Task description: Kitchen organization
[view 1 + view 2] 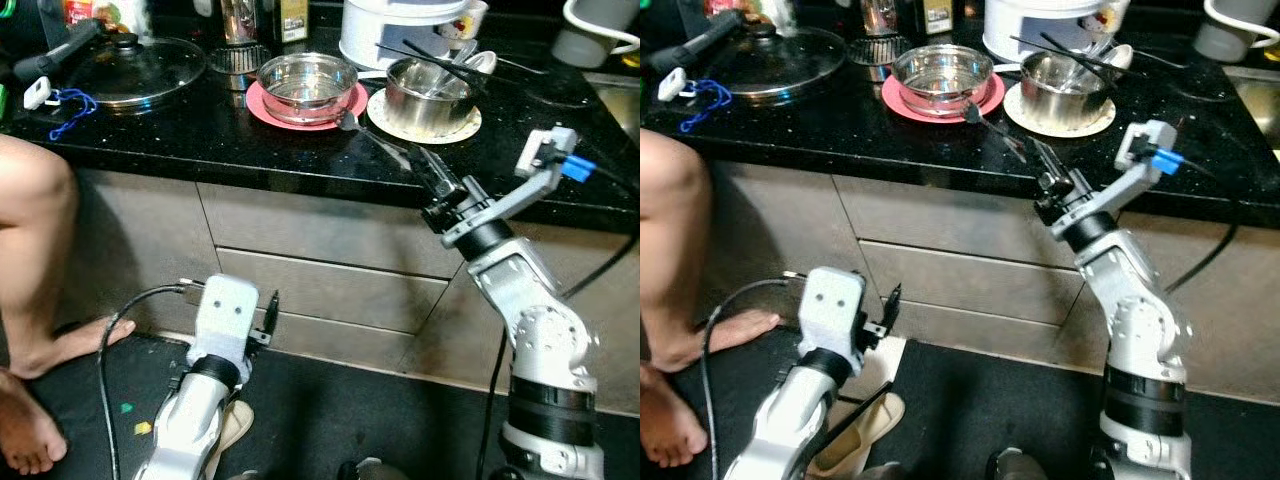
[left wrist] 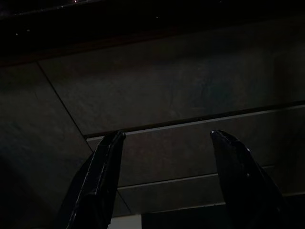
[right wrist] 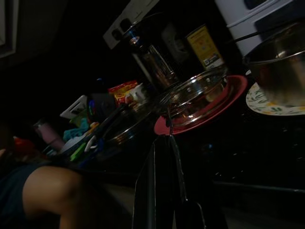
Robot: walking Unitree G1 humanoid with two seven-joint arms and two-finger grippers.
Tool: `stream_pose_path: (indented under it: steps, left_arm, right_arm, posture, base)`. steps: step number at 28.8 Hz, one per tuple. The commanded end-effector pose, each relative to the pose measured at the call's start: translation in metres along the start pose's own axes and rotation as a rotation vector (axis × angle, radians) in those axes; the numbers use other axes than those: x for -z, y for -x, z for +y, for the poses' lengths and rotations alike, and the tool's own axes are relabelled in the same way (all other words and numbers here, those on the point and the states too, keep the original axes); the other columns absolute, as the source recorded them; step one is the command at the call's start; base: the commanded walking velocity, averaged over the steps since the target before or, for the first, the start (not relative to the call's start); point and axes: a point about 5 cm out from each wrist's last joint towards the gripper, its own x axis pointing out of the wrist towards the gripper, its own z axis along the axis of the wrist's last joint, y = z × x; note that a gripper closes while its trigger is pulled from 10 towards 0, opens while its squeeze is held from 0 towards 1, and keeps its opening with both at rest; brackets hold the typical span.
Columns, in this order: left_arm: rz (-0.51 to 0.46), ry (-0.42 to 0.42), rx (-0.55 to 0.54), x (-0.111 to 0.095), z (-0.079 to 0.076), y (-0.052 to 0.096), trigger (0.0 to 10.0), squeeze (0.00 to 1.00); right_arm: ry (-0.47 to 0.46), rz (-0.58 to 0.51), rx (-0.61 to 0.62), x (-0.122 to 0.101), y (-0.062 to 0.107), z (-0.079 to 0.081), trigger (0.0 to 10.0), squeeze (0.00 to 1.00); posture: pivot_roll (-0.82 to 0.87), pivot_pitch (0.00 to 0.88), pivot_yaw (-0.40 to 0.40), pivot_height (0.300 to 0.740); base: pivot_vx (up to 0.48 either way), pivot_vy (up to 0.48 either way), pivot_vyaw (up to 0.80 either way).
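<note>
Home kitchen: black stone bench [image 1: 250, 140] over drawers [image 1: 330, 290]; steel bowls [image 1: 307, 85], pan lid [image 1: 135, 68], rice cooker [image 1: 400, 30].

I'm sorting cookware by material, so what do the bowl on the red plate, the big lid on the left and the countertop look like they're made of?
The bowl looks like polished stainless steel: bright, mirror-like reflections. The lid seems to be clear glass with a metal rim and dark knob. The countertop appears to be glossy black stone, speckled, possibly granite.
</note>
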Motion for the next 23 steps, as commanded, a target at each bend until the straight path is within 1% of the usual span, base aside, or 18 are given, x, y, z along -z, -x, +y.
stream_pose_path:
  steps: [1,4,6,14,16,18,20,23]
  left_arm:
    - [0.026,-0.012,0.01,0.005,0.0,0.001,10.0,0.0]
    - [0.028,-0.012,0.011,0.005,0.0,0.002,10.0,0.0]
    - [0.03,-0.012,0.013,0.005,0.0,0.002,10.0,0.0]
    - [0.031,-0.011,0.016,0.005,-0.001,0.002,10.0,0.0]
    - [0.03,-0.009,0.015,0.005,-0.001,0.002,10.0,0.0]
    - [0.029,-0.007,0.014,0.005,-0.001,0.002,10.0,0.0]
    - [0.029,-0.006,0.014,0.005,-0.001,0.001,10.0,0.0]
    - [0.028,-0.005,0.014,0.004,-0.001,0.001,10.0,0.0]
  right_arm:
    - [0.015,-0.001,-0.029,0.001,-0.003,0.006,10.0,0.0]
    - [0.021,0.002,-0.048,0.002,-0.004,0.009,10.0,0.0]
    - [0.017,0.004,-0.064,0.002,-0.006,0.012,10.0,0.0]
    - [-0.003,-0.02,-0.08,0.0,-0.007,0.014,10.0,0.0]
    - [-0.042,-0.042,-0.111,-0.002,-0.006,0.016,10.0,0.0]
    - [-0.105,-0.065,-0.174,-0.006,-0.005,0.022,10.0,0.0]
    - [-0.145,-0.077,-0.214,-0.008,-0.004,0.026,10.0,0.0]
    - [-0.162,-0.085,-0.232,-0.01,-0.004,0.029,10.0,0.0]
  posture:
    - [0.06,0.086,-0.049,0.74]
    - [0.06,0.085,-0.047,0.74]
    - [0.06,0.083,-0.048,0.74]
    - [0.06,0.082,-0.049,0.74]
    - [0.06,0.084,-0.048,0.74]
    - [0.06,0.086,-0.048,0.74]
    - [0.06,0.087,-0.049,0.74]
    - [0.06,0.088,-0.048,0.74]
  base:
    - [0.0,-0.319,0.0]
    - [0.0,-0.332,-0.14]
    - [0.0,-0.339,-0.8]
    - [0.0,-0.348,-0.78]
    - [0.0,-0.349,0.0]
    - [0.0,-0.349,0.0]
    - [0.0,-0.349,0.0]
    - [0.0,-0.349,0.0]
